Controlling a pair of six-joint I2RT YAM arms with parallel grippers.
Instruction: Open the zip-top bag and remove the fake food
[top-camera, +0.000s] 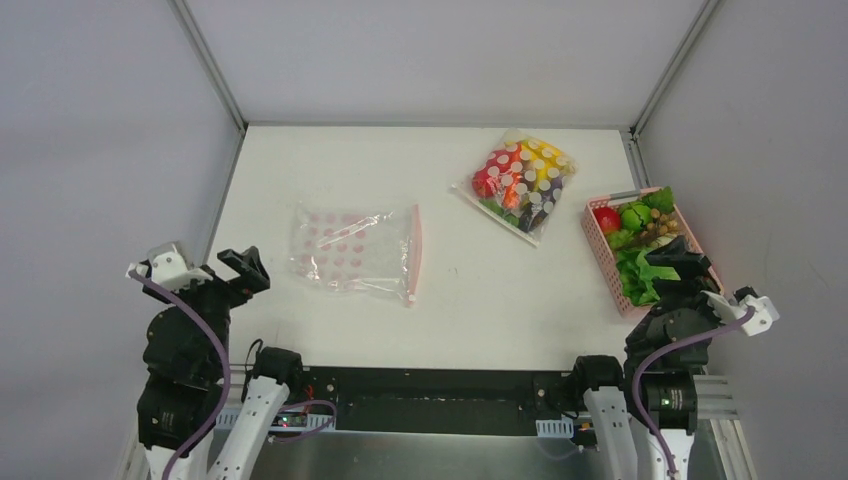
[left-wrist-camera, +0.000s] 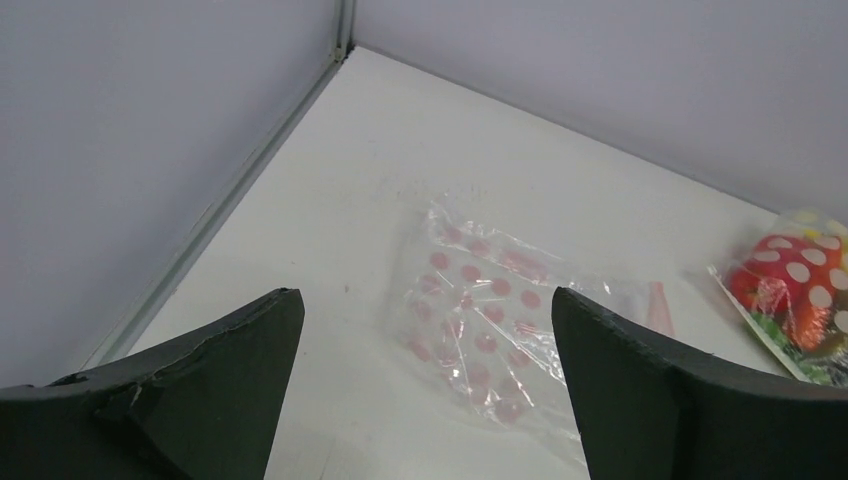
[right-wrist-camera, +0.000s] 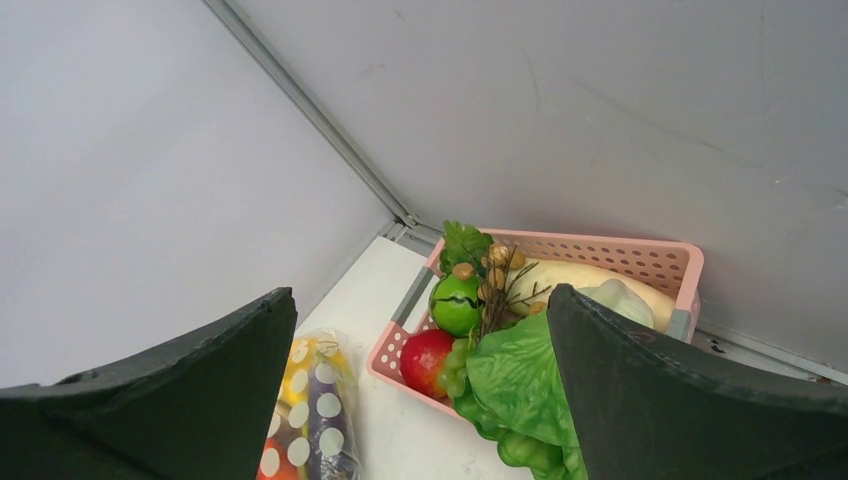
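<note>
Entry: zip-top bag (top-camera: 355, 250), lying flat, well left of pink basket (top-camera: 593, 232)
Contents moved: fake food (top-camera: 640, 240) heaped inside that basket; my left gripper (top-camera: 245, 268) and right gripper (top-camera: 680, 262) both spread wide, holding nothing

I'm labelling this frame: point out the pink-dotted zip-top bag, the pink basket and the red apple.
zip-top bag (top-camera: 352, 250), top view, dotted middle.
pink basket (right-wrist-camera: 615, 256), right wrist view, far wall.
red apple (right-wrist-camera: 424, 362), right wrist view, its centre.

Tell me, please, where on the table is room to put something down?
Bare table lies between the zip-top bag and the pink basket, and in the far left corner beyond that bag. The far right is crowded: the white-dotted bag lies beside the basket.
</note>
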